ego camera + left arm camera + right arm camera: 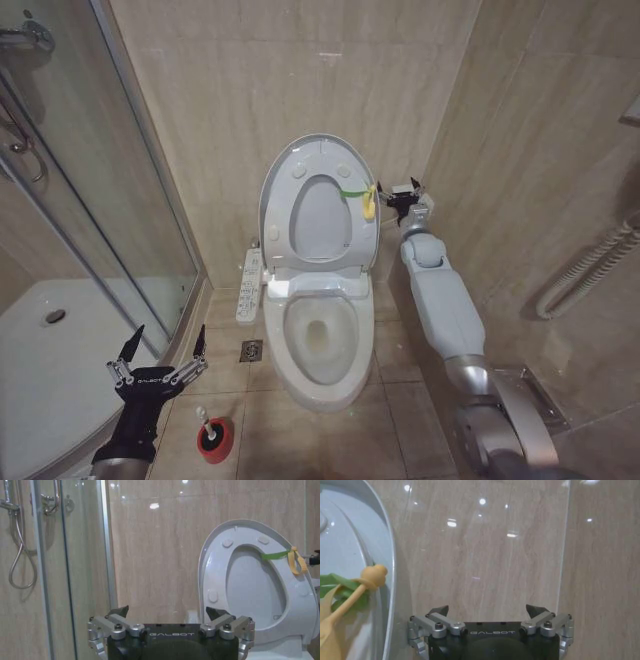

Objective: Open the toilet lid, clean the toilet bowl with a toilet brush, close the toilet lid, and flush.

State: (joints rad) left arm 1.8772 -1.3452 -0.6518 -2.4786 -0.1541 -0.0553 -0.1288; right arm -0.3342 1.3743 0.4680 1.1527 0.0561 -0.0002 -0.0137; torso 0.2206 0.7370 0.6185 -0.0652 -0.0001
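The toilet lid (pixel 320 220) stands upright against the wall, with the ring seat (pixel 283 205) raised against it. Its yellow-green tag (pixel 367 200) hangs at the right edge. Below them the toilet bowl (pixel 320 340) lies uncovered. My right gripper (pixel 404 192) hovers just right of the tag, open and holding nothing; the right wrist view has this gripper (pixel 486 611) beside the lid edge (pixel 375 543) and tag (pixel 357 588). Low at the left, my left gripper (pixel 165 352) is open above the toilet brush (pixel 203 419), which stands in its red holder (pixel 214 442). The left wrist view looks past that gripper (pixel 167 613) to the lid (pixel 252 581).
A glass shower door (pixel 120 200) and white shower tray (pixel 50 360) close off the left. The button-panel arm (pixel 250 285) juts from the bowl's left side. A floor drain (pixel 250 350) sits beside it. A coiled hose hangs on the right wall.
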